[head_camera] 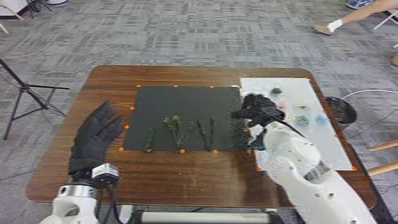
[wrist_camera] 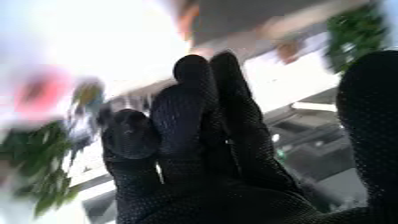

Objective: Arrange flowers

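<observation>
My right hand (head_camera: 259, 111) is over the seam between the dark mat (head_camera: 178, 100) and the white board (head_camera: 306, 150). Its relaxed fingers and separate thumb (wrist_camera: 373, 120) hold nothing visible in the right wrist view, where a blurred pink flower (wrist_camera: 43, 92) and green leaves (wrist_camera: 40, 155) lie beyond the hand (wrist_camera: 213, 200). On the mat are a leafy sprig (head_camera: 174, 127), a thin stem (head_camera: 149, 136) and more slim greenery (head_camera: 207, 132). Pale flowers (head_camera: 302, 121) and a dark one (head_camera: 276, 91) are on the board. Left of the mat, my left hand (head_camera: 96, 135) has straight fingers.
Small orange markers (head_camera: 182, 151) line the mat and board on the brown table (head_camera: 178, 175). A black round object (head_camera: 341, 111) stands beyond the table's right edge, and a black tripod (head_camera: 28, 87) is off to the left.
</observation>
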